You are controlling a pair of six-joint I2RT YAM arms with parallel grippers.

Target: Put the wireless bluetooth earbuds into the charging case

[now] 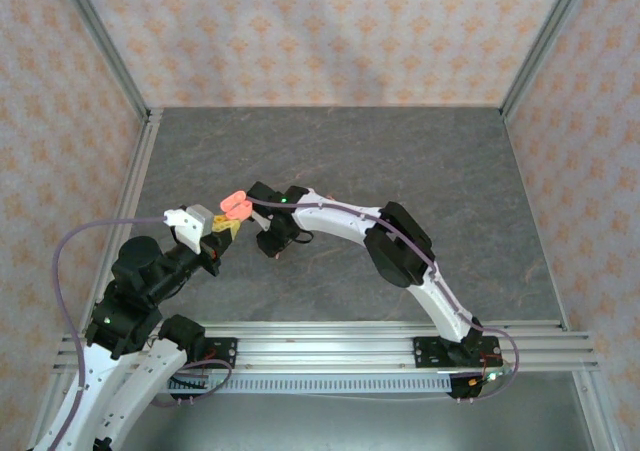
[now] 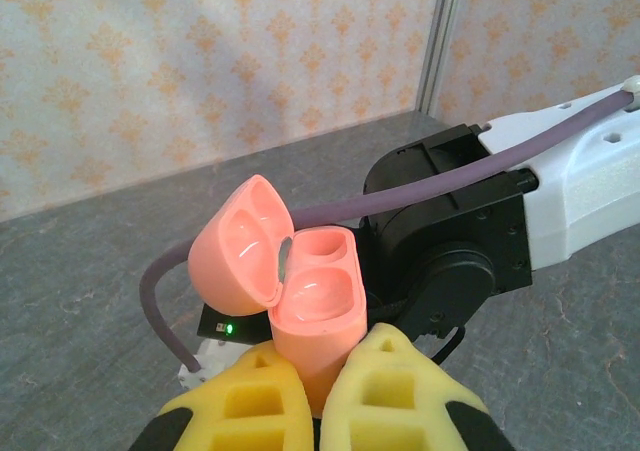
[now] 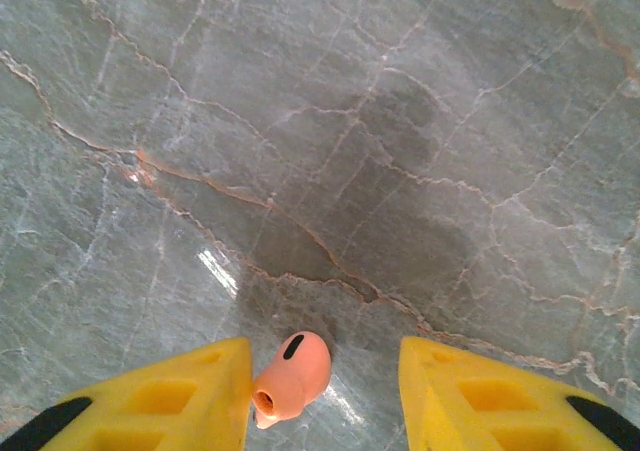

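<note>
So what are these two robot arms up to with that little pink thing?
They are putting earbuds into a charging case. The left gripper is shut on the coral-pink charging case, whose lid is flipped open; its wells look empty. The right gripper points down at the table, jaws open, with one pink earbud between them, touching one finger. That earbud is not yet in the case.

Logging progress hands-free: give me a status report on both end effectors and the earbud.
Left end effector shut on coral-pink case, lid up. Right end effector open, coral-pink earbud loose between its jaws. Nothing seen blocking.
</note>
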